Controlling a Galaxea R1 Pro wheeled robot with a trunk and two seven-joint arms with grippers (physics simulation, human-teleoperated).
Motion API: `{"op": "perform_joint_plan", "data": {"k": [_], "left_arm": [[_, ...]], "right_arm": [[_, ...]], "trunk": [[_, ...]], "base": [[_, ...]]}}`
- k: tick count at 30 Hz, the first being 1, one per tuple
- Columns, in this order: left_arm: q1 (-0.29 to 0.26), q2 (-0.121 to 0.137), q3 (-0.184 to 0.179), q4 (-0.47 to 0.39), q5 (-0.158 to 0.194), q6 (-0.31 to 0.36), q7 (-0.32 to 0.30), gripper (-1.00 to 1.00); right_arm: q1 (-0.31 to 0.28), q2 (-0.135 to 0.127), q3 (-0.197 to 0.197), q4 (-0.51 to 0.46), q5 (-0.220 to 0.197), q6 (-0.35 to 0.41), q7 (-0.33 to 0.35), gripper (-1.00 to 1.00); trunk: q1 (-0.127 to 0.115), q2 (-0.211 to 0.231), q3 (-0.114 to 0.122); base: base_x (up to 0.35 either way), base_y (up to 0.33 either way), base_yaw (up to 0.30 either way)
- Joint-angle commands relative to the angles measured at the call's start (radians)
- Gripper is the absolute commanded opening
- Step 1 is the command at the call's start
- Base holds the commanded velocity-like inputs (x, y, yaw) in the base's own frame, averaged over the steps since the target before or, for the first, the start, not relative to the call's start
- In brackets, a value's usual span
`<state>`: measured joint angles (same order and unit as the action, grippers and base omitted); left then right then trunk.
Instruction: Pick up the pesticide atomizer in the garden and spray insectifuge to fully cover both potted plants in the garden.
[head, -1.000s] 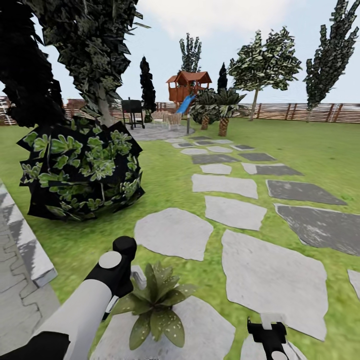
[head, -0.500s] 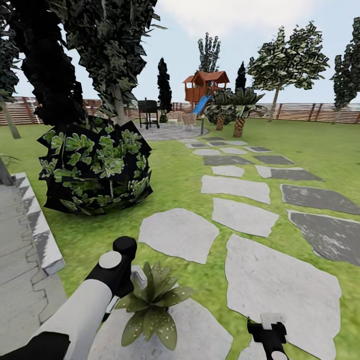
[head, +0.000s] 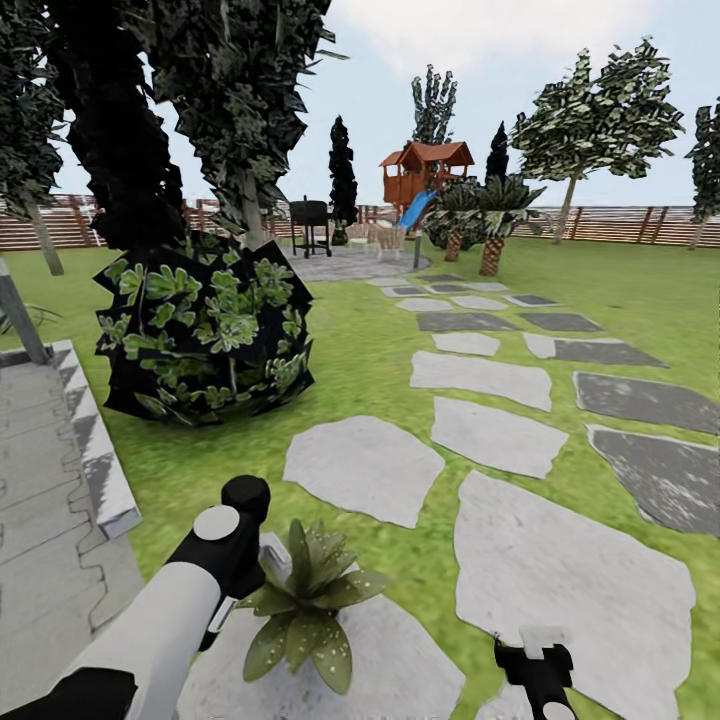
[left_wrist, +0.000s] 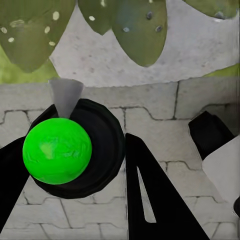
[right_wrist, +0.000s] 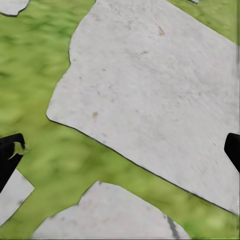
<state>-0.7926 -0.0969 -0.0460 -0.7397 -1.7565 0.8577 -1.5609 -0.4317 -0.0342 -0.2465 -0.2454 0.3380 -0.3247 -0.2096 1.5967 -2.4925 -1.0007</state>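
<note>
**A:** Left side, quick?
**B:** My left gripper (left_wrist: 75, 145) is pinching the atomizer (left_wrist: 102, 150), which reads as a dark round body with a green ball. The plant (head: 300, 600) is at lower left centre, just beside that gripper, on a stone (head: 400, 670).
**A:** And the right?
**B:** My right gripper (head: 533, 650) is at bottom right, with its fingers spread wide over the lawn (right_wrist: 60, 150).

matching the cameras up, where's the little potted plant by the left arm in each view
Head view: the potted plant sits low and left of centre on a pale stepping stone, right beside the left arm.
Left wrist view: its spotted green leaves hang along the upper edge, beyond the hand's green ball.
Right wrist view: not in it; that picture has grass and stone slabs.
Shared landmark: the pale stepping stone under the plant, in the head and left wrist views.
</note>
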Motion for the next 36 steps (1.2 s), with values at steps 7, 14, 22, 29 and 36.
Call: {"op": "perform_joint_plan", "data": {"k": [7,14,22,29,36], "left_arm": [[0.000,0.006,0.002,-0.001,-0.010,0.011,-0.010,-1.00],[0.011,0.016,0.004,0.007,-0.010,0.012,-0.010,-1.00],[0.015,0.013,0.007,0.006,-0.007,0.042,-0.010,-1.00],[0.033,0.014,0.040,0.011,-0.007,0.041,-0.010,-1.00],[0.036,0.014,0.047,0.010,-0.006,0.043,-0.010,-1.00]], "right_arm": [[-0.001,0.000,-0.007,0.001,0.010,-0.004,-0.002,1.00],[-0.001,0.000,-0.007,0.000,0.010,-0.004,-0.002,1.00],[-0.001,0.001,-0.006,0.001,0.010,-0.004,-0.002,1.00],[-0.001,0.001,-0.007,0.001,0.010,-0.004,-0.002,1.00],[-0.001,0.000,-0.007,0.000,0.010,-0.004,-0.002,1.00]], "trunk": [[-0.001,0.000,-0.001],[-0.001,0.000,-0.001],[-0.001,0.000,-0.001],[-0.001,0.000,-0.001],[-0.001,0.000,-0.001]], "base": [[-0.281,0.084,0.000],[-0.048,0.045,0.000],[0.000,0.000,0.058],[0.000,0.000,0.233],[-0.063,0.180,0.014]]}}
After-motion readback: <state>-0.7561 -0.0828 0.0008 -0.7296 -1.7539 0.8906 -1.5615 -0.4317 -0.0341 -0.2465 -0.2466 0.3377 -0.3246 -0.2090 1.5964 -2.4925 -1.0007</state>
